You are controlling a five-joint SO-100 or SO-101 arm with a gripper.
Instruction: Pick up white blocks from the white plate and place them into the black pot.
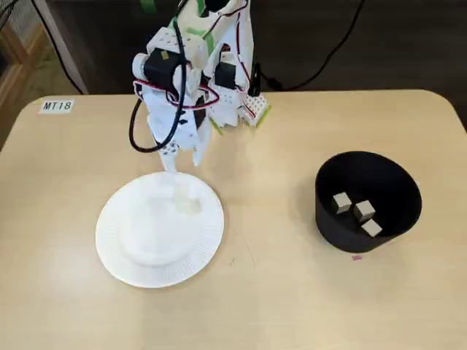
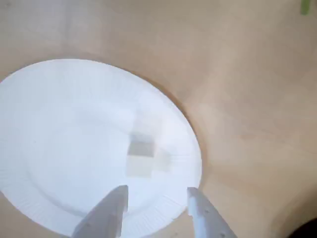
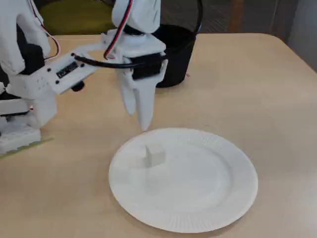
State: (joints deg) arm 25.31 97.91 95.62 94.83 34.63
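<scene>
**Above the plate's rim: the open claw over one remaining block**

Above the near rim of the plate, the white two-finger claw (image 2: 157, 196) hangs with its jaws spread apart and nothing between them; in a fixed view its tips (image 1: 183, 160) point down at the plate's far edge, clear of the surface. Just ahead of the fingers in the wrist view lies one small off-white cube (image 2: 140, 151), resting on the flat centre of the round white paper plate with a ribbed rim (image 2: 59, 218). In a fixed view the same cube (image 3: 154, 154) sits left of the plate's middle. Well apart from the plate, to the right in a fixed view, stands the matte black round pot with tapered walls (image 1: 398, 211), holding three beige cubes (image 1: 357, 212) clustered together on its floor. All stand on a pale wooden table (image 1: 292, 306).
</scene>
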